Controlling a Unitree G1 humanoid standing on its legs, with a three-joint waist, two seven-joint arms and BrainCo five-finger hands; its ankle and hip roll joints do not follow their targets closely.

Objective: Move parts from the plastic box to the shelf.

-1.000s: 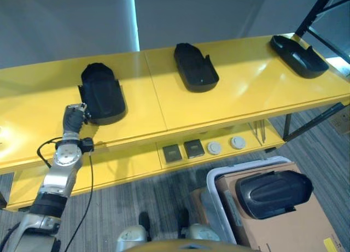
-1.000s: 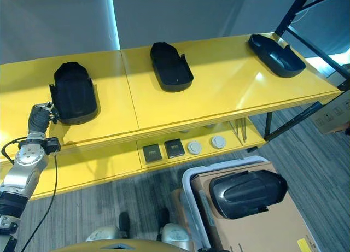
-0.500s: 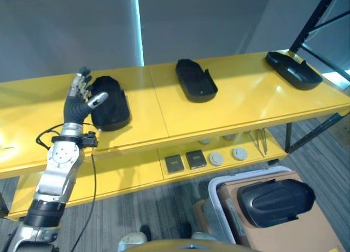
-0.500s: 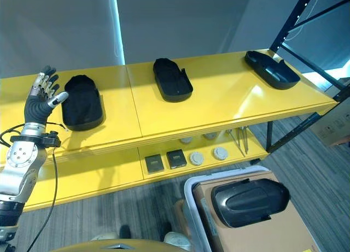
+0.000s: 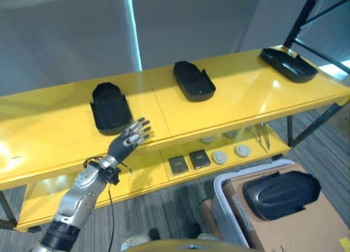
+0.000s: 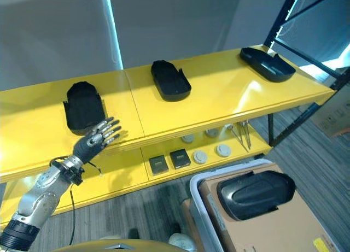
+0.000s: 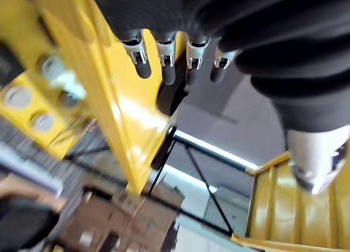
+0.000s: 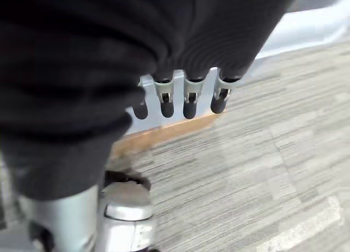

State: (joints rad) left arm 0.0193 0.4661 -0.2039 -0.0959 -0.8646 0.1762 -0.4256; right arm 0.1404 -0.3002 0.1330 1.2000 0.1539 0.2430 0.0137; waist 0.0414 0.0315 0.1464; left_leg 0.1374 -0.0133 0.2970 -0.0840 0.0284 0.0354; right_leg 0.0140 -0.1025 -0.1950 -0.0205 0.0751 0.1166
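Note:
Three black plastic parts lie on the yellow shelf [image 5: 229, 107]: one at the left [image 5: 110, 108], one in the middle [image 5: 193, 81], one at the far right [image 5: 288, 64]. A fourth black part [image 5: 281, 187] rests on a cardboard box [image 5: 298, 222] inside the white plastic box [image 5: 223, 203] at the lower right. My left hand [image 5: 127, 140] hovers in front of the shelf's edge, just below the left part, fingers spread and holding nothing. My right hand [image 8: 180, 99] hangs above the carpet with straight fingers, empty.
The lower shelf [image 5: 219, 156] carries two dark square pieces [image 5: 189, 162], round grey discs [image 5: 229, 153] and thin metal tools [image 5: 260, 137]. A dark rack post [image 5: 298, 22] rises at the far right. Striped grey carpet [image 5: 175, 208] lies in front.
My left hand has come up and back from beside the left part to in front of the shelf edge. The left part stays flat on the shelf. The camera has shifted a little.

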